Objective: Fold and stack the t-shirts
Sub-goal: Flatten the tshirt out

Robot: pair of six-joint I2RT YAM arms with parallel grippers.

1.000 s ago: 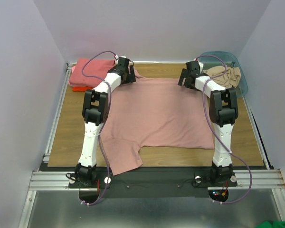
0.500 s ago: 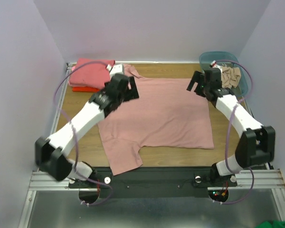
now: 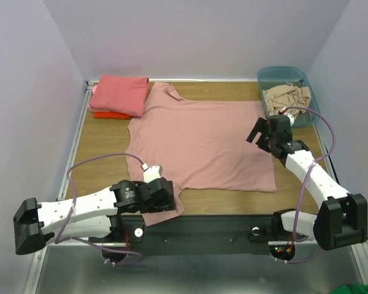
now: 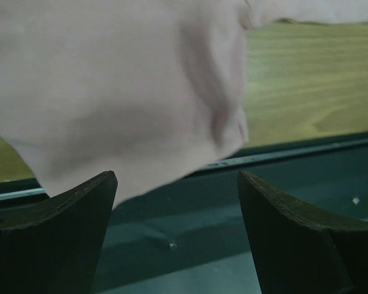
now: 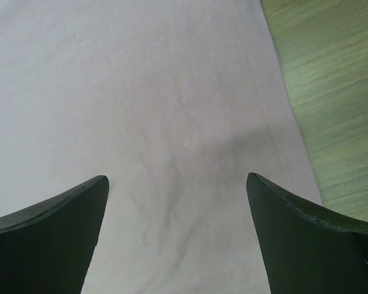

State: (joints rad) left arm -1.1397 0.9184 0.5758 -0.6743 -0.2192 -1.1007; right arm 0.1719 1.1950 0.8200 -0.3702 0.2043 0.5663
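At 7 o'clock, by the near edge of the tabletop [image 3: 98, 162], the left claw [image 4: 176, 179] hovers low over the near sleeve [image 3: 173, 212] of the dusty pink t-shirt [image 3: 202, 138]. Its jaws stand wide apart and hold nothing. In the left wrist view the sleeve's edge hangs past the wood over the dark front rail, in front of the fingers and not between them.

The dusty pink t-shirt lies spread flat across the middle of the tabletop, with its hem towards 3 o'clock and its collar towards 9 o'clock. One sleeve reaches to 6 o'clock and the other to 11 o'clock. The cloth is soft, matte and mostly smooth, with only faint creases. No fold has been made in it, so this shirt is at its very start.

At 3 o'clock the right claw [image 5: 176, 177] hangs above the shirt near its hem edge, also fully spread and empty. Its wrist view shows plain pink cloth below, with bare wood to the side.

At 11 o'clock the finished part of the job shows. A coral-pink t-shirt [image 3: 119, 93] sits folded on top of an orange-red t-shirt [image 3: 104, 114], making a neat small stack that touches the spread shirt's far sleeve. At 1 o'clock a teal bin [image 3: 313, 107] holds crumpled beige cloth [image 3: 288, 98]. I judge two shirts done, with the third left to fold and stack.
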